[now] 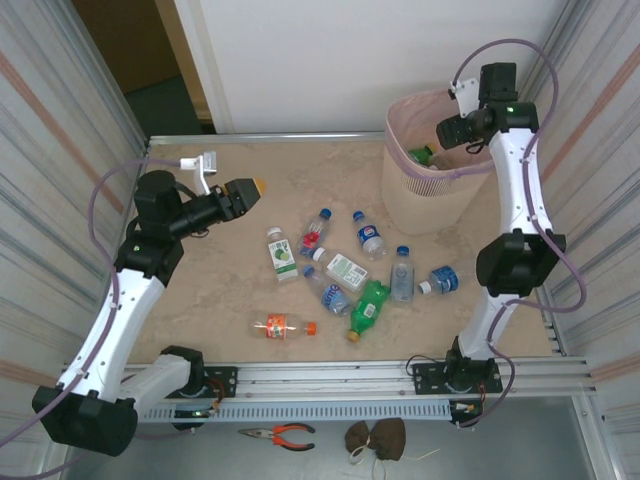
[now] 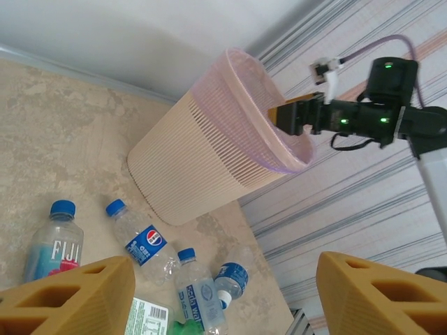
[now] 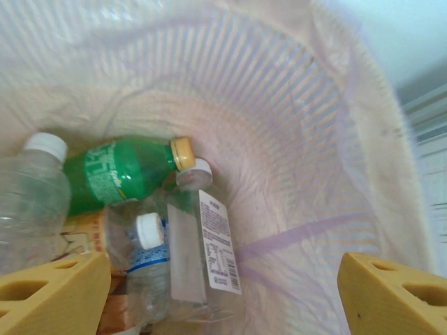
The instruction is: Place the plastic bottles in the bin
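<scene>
While our left pincer point(image 2: 223, 283) and right pincer point(image 3: 223, 283) stand wide and empty, we grab light, slippery bottles point(image 1: 368, 305) round the middle.

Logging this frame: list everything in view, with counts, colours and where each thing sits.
bottles on the table: nine; mostly clear with blue caps, one green, one orange-labelled, two white-green labelled; scattered mid-table, in front of the bin.
bottles in the bin: at least four; one green, the rest clear with white caps; lying at the bottom.
bin: one; beige, ribbed, with a pink liner; far right of the table.
table: one; beige, marbled.
pliers: one pair; orange-red handles; below the table's near edge.
brown bundle: one; dark brown; beside the pliers.
left gripper: orange fingers; open, empty; above the table's left side.
right gripper: open, empty; over the bin's mouth.
</scene>
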